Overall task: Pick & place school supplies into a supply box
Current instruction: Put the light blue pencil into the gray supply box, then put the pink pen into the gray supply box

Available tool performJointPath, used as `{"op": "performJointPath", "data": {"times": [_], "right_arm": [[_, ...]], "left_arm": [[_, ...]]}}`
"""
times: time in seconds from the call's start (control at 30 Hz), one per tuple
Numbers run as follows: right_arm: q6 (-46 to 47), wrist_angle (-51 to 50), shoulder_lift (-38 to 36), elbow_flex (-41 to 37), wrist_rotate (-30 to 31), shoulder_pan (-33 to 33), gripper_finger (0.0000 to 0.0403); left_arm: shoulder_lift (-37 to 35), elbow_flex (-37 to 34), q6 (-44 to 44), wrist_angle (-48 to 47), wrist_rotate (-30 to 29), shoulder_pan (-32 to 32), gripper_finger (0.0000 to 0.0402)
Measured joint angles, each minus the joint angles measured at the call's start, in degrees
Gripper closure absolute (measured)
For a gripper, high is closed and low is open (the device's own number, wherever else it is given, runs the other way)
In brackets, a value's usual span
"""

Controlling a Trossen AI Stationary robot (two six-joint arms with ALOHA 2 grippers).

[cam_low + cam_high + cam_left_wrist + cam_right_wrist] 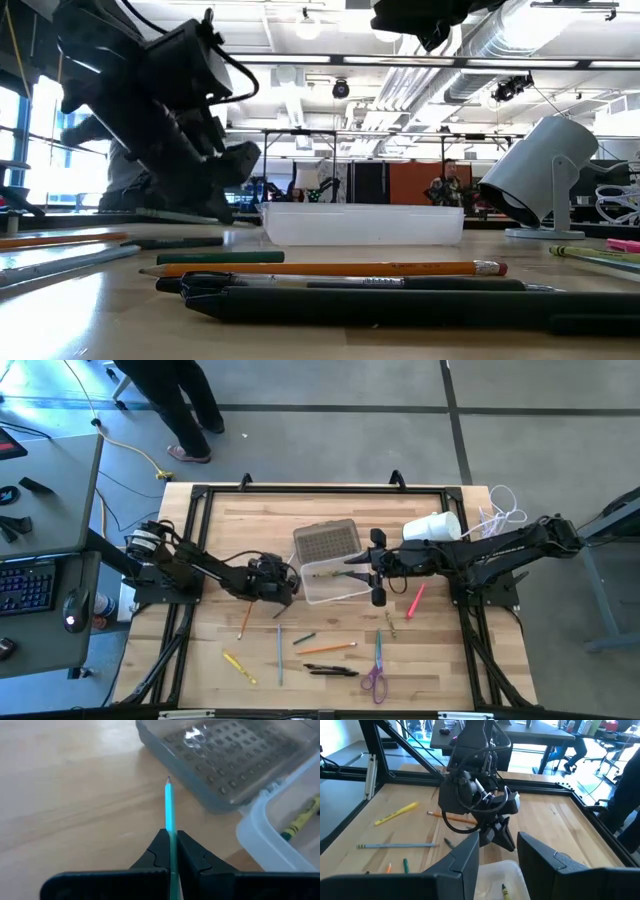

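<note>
The clear supply box sits mid-desk, its lid flat toward the far edge, a yellow-green pencil inside. The left hand pinches a teal pencil beside it; the right hand hangs wide over it.

I count one clear supply box with one hinged lid. Inside it I see one yellow-green pencil. Loose on the table I count two orange pencils, one and another, one yellow pen, one long blue-green pencil, one short green pencil, one pink pen and one small olive piece. The black pens look like two, though I can't be sure. One teal pencil is off the table. There is one pair of purple scissors, one white cylinder, one white cable bundle and at least two people.
</note>
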Motion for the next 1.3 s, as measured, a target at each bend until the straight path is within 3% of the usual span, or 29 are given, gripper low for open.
{"op": "performJointPath", "data": {"times": [0.2, 0.6, 0.8, 0.97, 1.3], "right_arm": [[0.2, -0.3, 0.0, 0.0, 0.0, 0.0, 0.0284], [3.2, -1.4, 0.0, 0.0, -0.7, 0.1, 0.0284], [3.2, -1.2, 0.0, 0.0, -0.9, 0.1, 0.0284], [3.1, -0.1, -0.1, 0.0, -0.9, 0.1, 0.0284], [-3.1, -3.0, 0.3, 0.0, -3.4, 0.1, 0.0284]], "left_arm": [[-1.4, 0.0, -1.5, -2.2, 5.2, -1.2, 0.0364], [-9.6, 0.2, -2.0, -1.2, 2.8, -8.4, 0.0366], [-10.4, 0.2, 12.1, 15.0, 1.0, -10.8, 0.0383], [-9.1, 0.3, 23.1, 25.5, 4.7, -5.5, 0.0387], [-12.3, 2.5, 23.0, 9.4, 17.2, -1.4, 0.0338]]}}
